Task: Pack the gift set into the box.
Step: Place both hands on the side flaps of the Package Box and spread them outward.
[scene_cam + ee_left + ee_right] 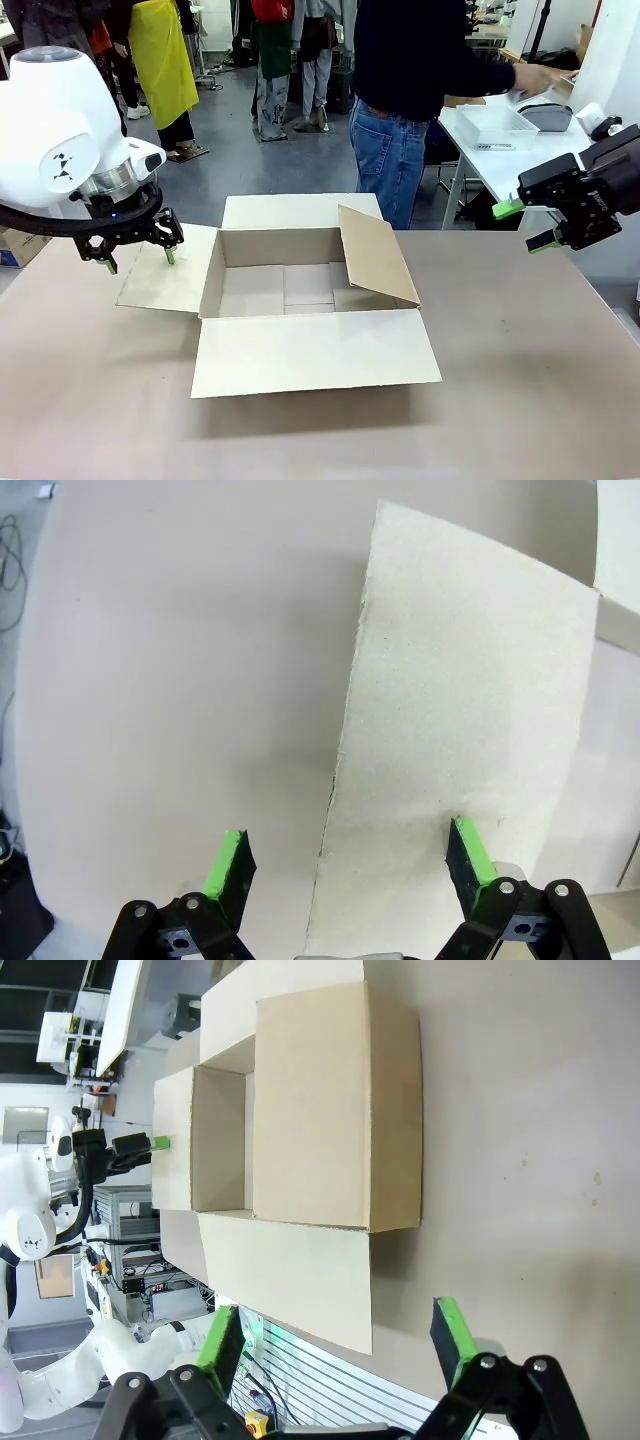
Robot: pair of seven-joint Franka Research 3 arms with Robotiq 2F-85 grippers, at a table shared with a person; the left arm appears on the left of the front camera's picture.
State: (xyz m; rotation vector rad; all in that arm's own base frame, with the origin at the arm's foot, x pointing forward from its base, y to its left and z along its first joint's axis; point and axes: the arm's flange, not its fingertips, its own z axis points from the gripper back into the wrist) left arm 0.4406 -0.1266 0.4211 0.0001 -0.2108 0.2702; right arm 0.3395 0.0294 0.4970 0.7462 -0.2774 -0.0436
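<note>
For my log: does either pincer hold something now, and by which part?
Nothing is held: the left pincer and the right pincer are both open and empty.

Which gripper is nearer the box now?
Left. The left gripper is open and straddles the edge of the box at its left flap. The right gripper is off to the box's right, well apart from it.

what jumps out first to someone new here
A plain brown corrugated cardboard box sits open and empty on the table. The left gripper hangs open over the edge of its left flap, the right gripper open off to the right. A person in jeans stands beyond it.
</note>
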